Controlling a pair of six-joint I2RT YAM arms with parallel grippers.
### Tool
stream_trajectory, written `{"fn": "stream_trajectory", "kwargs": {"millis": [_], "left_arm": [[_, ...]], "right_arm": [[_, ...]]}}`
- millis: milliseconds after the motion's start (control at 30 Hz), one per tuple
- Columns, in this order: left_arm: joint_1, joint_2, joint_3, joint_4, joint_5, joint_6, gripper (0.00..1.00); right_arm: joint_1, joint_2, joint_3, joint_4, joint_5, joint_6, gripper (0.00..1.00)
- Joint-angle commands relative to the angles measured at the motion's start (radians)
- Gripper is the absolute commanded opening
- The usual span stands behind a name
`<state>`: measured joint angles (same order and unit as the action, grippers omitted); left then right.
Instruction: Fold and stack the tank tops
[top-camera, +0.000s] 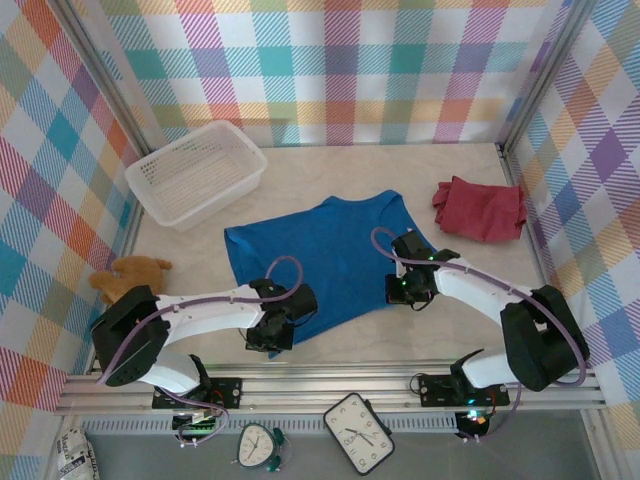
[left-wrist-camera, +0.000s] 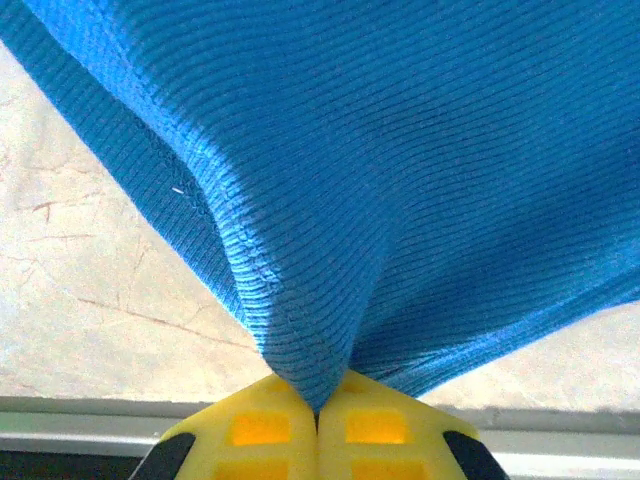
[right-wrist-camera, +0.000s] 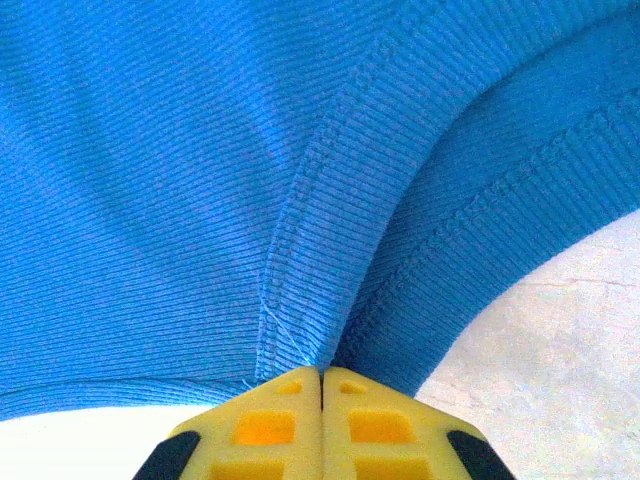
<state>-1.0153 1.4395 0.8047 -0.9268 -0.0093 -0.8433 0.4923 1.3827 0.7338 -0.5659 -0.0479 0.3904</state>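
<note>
the left pincer (left-wrist-camera: 318, 425) is clamped shut on a pinch of the blue tank top (left-wrist-camera: 380, 180), seemingly at its near hem corner, and the ribbed cloth puckers into the yellow pads. the right pincer (right-wrist-camera: 321, 385) is shut on the same top, biting a seamed edge that looks like the armhole. two grips along the near side edge probably let that side rise evenly and carry over for a lengthwise fold without sagging. the top lies spread flat in the middle of the bench (top-camera: 420, 340), straps toward the far right. the dark red tank top lies bunched at the far right, well apart, likely awaiting its turn. a white basket (top-camera: 195, 172) and teddy bear (top-camera: 130, 275) sit to the left, away from the fold.
</note>
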Motion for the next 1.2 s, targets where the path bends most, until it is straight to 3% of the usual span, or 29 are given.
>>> {"fn": "stream_trajectory", "kwargs": {"millis": [0,233,733,1167], "left_arm": [[0.037,-0.041,0.025,-0.067,0.02,0.03,0.0],[0.17,-0.101,0.05,-0.067,0.073,0.131,0.0],[0.468,-0.078,0.113,-0.074,0.158,0.348,0.0],[0.606,-0.032,0.094,0.0,0.187,0.388,0.0]], "right_arm": [[0.002,-0.005,0.074,-0.062,0.003,-0.043,0.04],[-0.001,0.108,0.202,-0.068,-0.016,-0.101,0.05],[-0.038,0.313,0.416,-0.061,-0.067,-0.166,0.06],[-0.052,0.47,0.556,-0.043,-0.137,-0.172,0.06]]}}
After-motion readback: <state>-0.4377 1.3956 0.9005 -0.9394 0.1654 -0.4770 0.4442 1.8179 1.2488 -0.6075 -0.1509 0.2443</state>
